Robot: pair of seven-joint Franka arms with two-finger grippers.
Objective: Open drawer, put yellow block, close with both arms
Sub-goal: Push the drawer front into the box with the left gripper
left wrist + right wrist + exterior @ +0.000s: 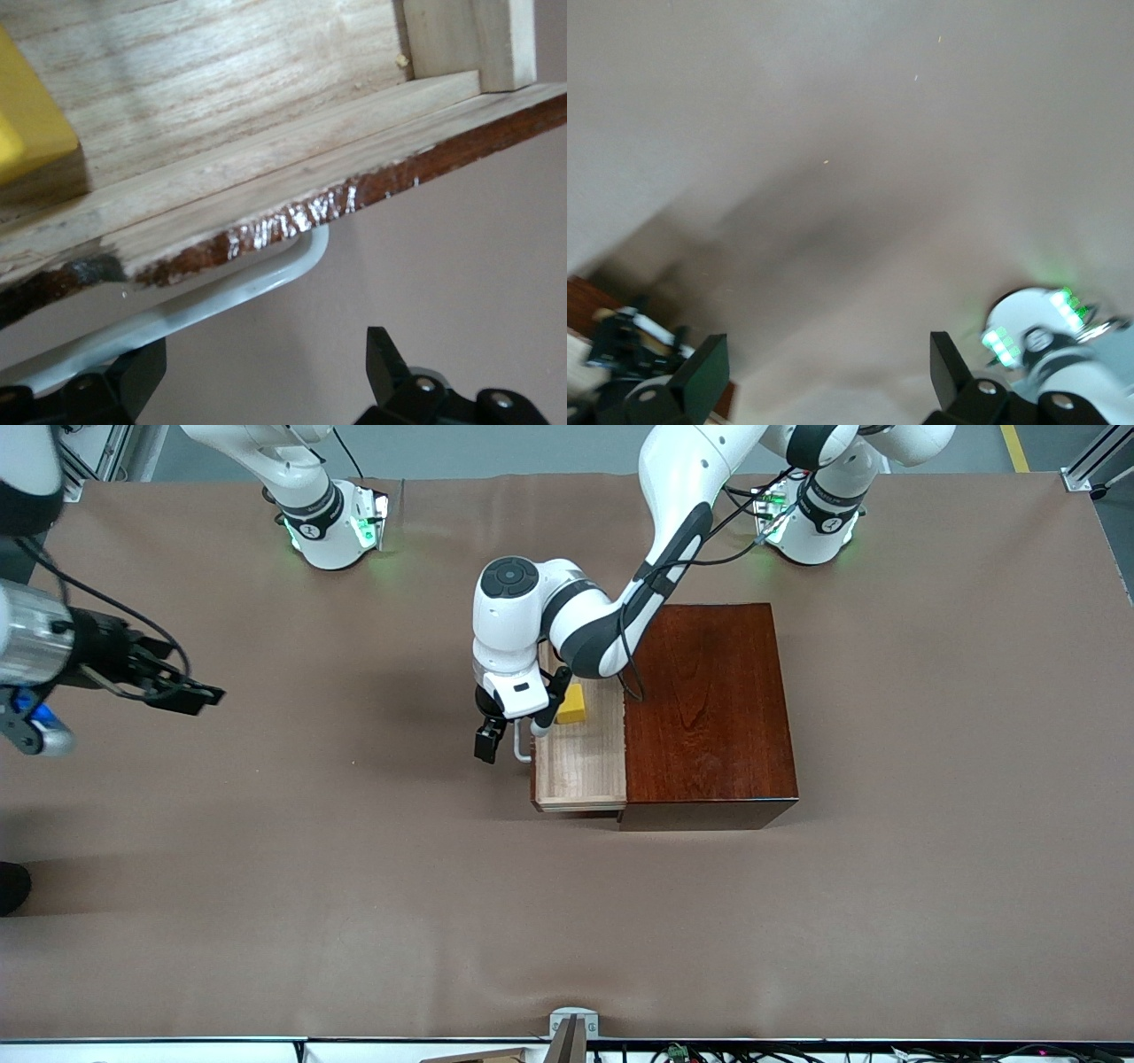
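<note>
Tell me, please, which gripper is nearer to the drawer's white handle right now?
Left. The left gripper is open at the white handle of the pulled-out drawer. The right gripper is in motion, open, over bare table toward the right arm's end.

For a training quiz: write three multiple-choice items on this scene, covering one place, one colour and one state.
1. Where is the yellow block?
A. on the box top
B. in the drawer
C. on the tablecloth

2. What colour is the drawer's handle?
A. white
B. black
C. red

3. How does the drawer stand?
A. shut
B. lifted out
C. pulled open

Answers:
1 B, it rests on the pale tray floor.
2 A, the bar below the drawer front is white.
3 C, the tray juts from the wooden box.
</note>
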